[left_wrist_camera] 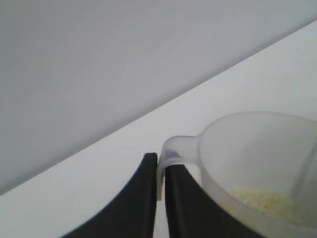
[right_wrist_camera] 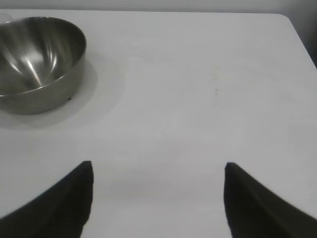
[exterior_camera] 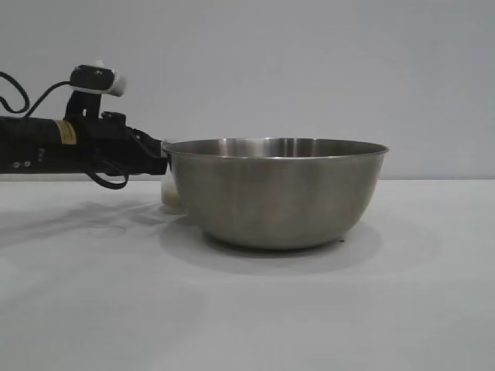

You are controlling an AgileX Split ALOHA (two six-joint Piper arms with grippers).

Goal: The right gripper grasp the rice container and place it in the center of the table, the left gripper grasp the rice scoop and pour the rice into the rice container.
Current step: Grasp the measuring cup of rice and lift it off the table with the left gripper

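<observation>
The rice container (exterior_camera: 274, 193), a big steel bowl, stands in the middle of the white table (exterior_camera: 247, 309); the right wrist view shows the rice container (right_wrist_camera: 37, 62) empty and apart from my right gripper (right_wrist_camera: 158, 166). That gripper is open over bare table and is out of the exterior view. The rice scoop (exterior_camera: 172, 193), a clear plastic cup, sits just behind the bowl's left side, mostly hidden by it. My left gripper (left_wrist_camera: 161, 166) is shut on the rice scoop's (left_wrist_camera: 247, 158) loop handle. White rice (left_wrist_camera: 262, 201) lies in the scoop's bottom.
The left arm (exterior_camera: 69, 143) reaches in level from the left, low above the table, its white camera module (exterior_camera: 99, 79) on top. A grey wall stands behind. The table's far corner (right_wrist_camera: 285, 17) shows in the right wrist view.
</observation>
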